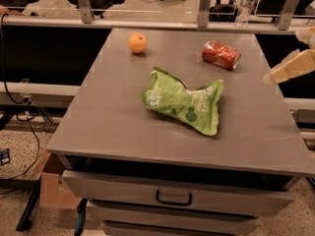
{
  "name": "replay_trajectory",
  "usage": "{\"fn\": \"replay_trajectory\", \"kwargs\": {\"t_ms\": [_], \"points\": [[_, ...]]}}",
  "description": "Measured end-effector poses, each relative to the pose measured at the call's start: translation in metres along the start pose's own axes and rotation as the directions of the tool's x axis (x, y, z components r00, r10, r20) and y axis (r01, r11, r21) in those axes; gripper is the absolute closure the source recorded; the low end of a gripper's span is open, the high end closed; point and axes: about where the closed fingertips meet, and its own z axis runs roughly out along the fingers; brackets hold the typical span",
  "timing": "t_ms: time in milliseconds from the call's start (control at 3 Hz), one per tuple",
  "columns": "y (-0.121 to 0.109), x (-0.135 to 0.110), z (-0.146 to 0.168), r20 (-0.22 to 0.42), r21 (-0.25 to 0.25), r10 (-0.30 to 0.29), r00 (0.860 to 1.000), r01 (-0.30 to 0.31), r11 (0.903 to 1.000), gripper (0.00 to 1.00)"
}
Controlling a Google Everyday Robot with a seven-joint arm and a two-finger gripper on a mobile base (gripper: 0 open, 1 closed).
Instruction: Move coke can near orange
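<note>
The red coke can lies on its side at the back right of the grey table top. The orange sits at the back left, well apart from the can. My gripper comes in from the right edge as a pale cream shape, over the table's right edge, to the right of the can and a little nearer the front. It holds nothing that I can see.
A crumpled green snack bag lies in the middle of the table, between front edge and can. Drawers sit under the table's front. A water bottle stands behind the rail at back right. Office chairs stand farther back.
</note>
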Motion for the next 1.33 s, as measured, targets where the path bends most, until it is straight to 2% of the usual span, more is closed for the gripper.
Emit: {"fn": "replay_trajectory", "kwargs": {"t_ms": [333,667,1000,1333], "points": [[-0.021,0.005,0.015,0.061,0.018,0.043,0.997,-0.044,0.9989,0.00],[-0.050,0.005,0.045,0.129,0.006,0.109,0.986,-0.111,0.9938,0.00],[-0.050,0.003,0.076,0.144,-0.071,0.127,0.981,-0.118,0.9905,0.00],[-0.042,0.002,0.101,0.165,-0.141,0.123,0.979,-0.100,0.9850,0.00]]}}
